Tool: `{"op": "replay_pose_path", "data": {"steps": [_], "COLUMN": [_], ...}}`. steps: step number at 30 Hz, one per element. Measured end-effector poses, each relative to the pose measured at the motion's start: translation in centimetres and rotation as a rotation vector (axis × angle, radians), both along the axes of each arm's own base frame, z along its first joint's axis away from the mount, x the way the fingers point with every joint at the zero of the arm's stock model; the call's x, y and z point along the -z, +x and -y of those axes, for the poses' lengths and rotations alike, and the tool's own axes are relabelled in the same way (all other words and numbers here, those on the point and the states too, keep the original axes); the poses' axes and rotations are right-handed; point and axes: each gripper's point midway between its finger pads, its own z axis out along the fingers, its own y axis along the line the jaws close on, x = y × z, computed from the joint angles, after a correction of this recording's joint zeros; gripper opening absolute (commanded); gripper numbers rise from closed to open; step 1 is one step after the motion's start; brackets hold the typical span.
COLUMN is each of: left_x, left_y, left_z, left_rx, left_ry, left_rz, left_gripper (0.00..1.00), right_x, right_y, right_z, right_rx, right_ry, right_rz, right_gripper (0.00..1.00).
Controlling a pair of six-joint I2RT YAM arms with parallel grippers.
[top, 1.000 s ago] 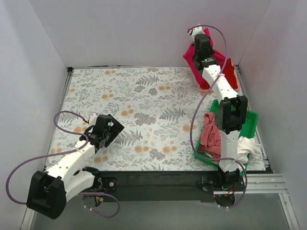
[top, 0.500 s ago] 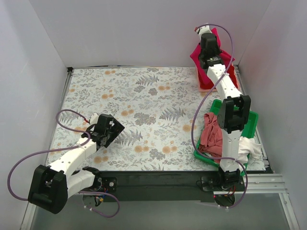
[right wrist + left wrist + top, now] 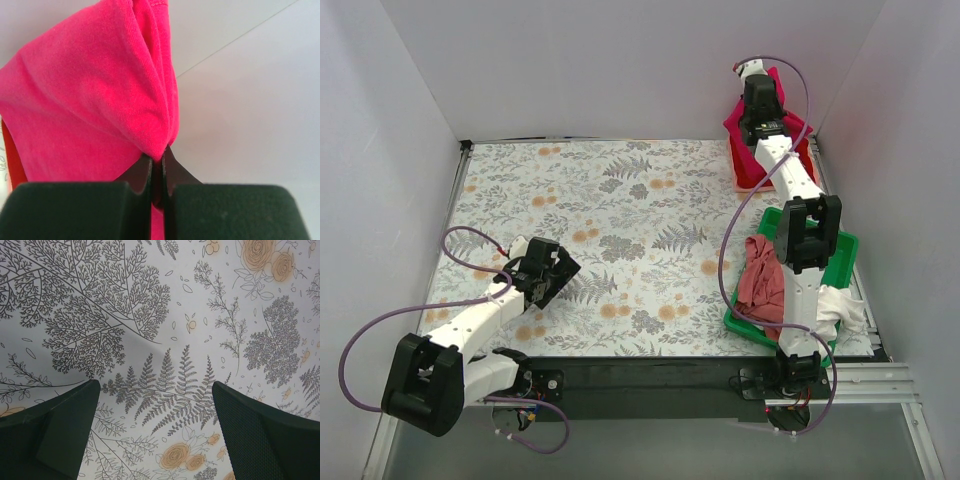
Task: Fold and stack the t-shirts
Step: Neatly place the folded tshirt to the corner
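My right gripper (image 3: 762, 100) reaches into the back right corner and is shut on a fold of the magenta-crimson t-shirt (image 3: 740, 125). In the right wrist view the jaws (image 3: 157, 159) pinch that cloth (image 3: 100, 90), which bunches beyond the fingertips against the white walls. A brighter red t-shirt (image 3: 803, 150) lies under and beside it in the corner. A dusty-pink t-shirt (image 3: 760, 280) and a white one (image 3: 840, 305) lie crumpled in the green tray (image 3: 842, 255). My left gripper (image 3: 555, 272) is open and empty, low over the table; its fingers (image 3: 50, 435) frame only cloth pattern.
The table has a floral cover (image 3: 620, 200). White walls enclose the left, back and right sides. The green tray stands at the front right beside the right arm's base. A purple cable loops by the left arm (image 3: 460, 240).
My right gripper has carried the magenta-crimson t-shirt rightward and farther into the back right corner. The left gripper has shifted only slightly and stays open.
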Motion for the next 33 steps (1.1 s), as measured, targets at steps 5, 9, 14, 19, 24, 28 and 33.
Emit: {"op": "replay_pose_path", "data": {"steps": [5,9,14,19,24,28,33], "left_x": [-0.3,-0.5,-1.2,-1.8,-1.8,-1.8,-1.5], "left_y": [0.2,0.3,0.5,0.6,0.6,0.6,0.6], "left_z": [0.1,0.1,0.1,0.1,0.0,0.0,-0.1], "left_rx": [0.002,0.006,0.007,0.006,0.010,0.008,0.006], "left_ry": [0.000,-0.001,-0.004,-0.010,-0.007,-0.004,0.004], "left_rz": [0.007,0.016,0.040,0.064,0.066,0.067,0.057], "left_gripper": [0.95,0.95,0.94,0.95,0.95,0.95,0.95], "right_x": [-0.1,-0.9,-3.1,-4.4,-4.4,-4.3,-2.9], "right_y": [0.0,-0.3,-1.1,-1.8,-2.1,-2.1,-1.6], "right_z": [-0.8,-2.2,-4.9,-7.4,-9.0,-8.7,-8.0], "right_rx": [-0.015,-0.037,-0.079,-0.113,-0.137,-0.125,-0.102], "right_ry": [0.006,0.008,0.015,0.020,0.020,0.017,0.007], "right_rz": [0.004,0.015,0.050,0.075,0.071,0.070,0.049], "right_gripper": [0.01,0.01,0.01,0.01,0.01,0.01,0.01]}}
